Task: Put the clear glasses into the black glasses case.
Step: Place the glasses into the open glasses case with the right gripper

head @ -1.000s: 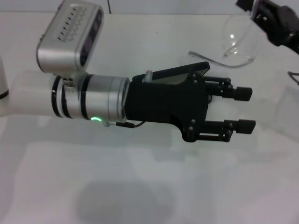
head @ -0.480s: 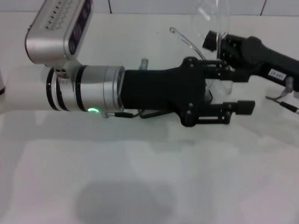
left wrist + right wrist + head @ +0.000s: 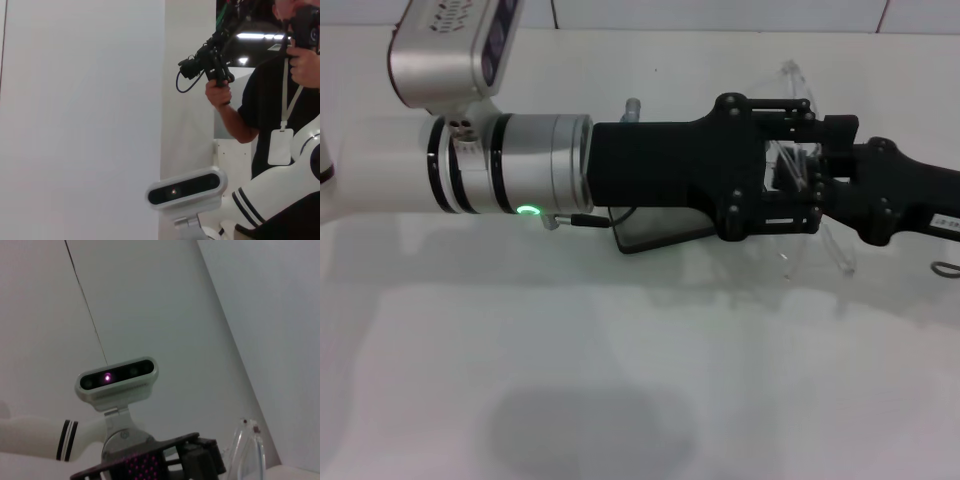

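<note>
Left arm's gripper [image 3: 817, 178] reaches across the white table [image 3: 620, 400] from 9 o'clock, fingers spread wide around the tip of the right gripper [image 3: 788, 178], which comes in from 3 o'clock pinched on the clear glasses [image 3: 798, 90]; these hang mid-air between the two, their arms trailing toward 5 o'clock. The black glasses case [image 3: 660, 232] lies under the left gripper, mostly hidden. Judged not a handover: the left should stay open, and the right bring the glasses to the case before it lets go.
</note>
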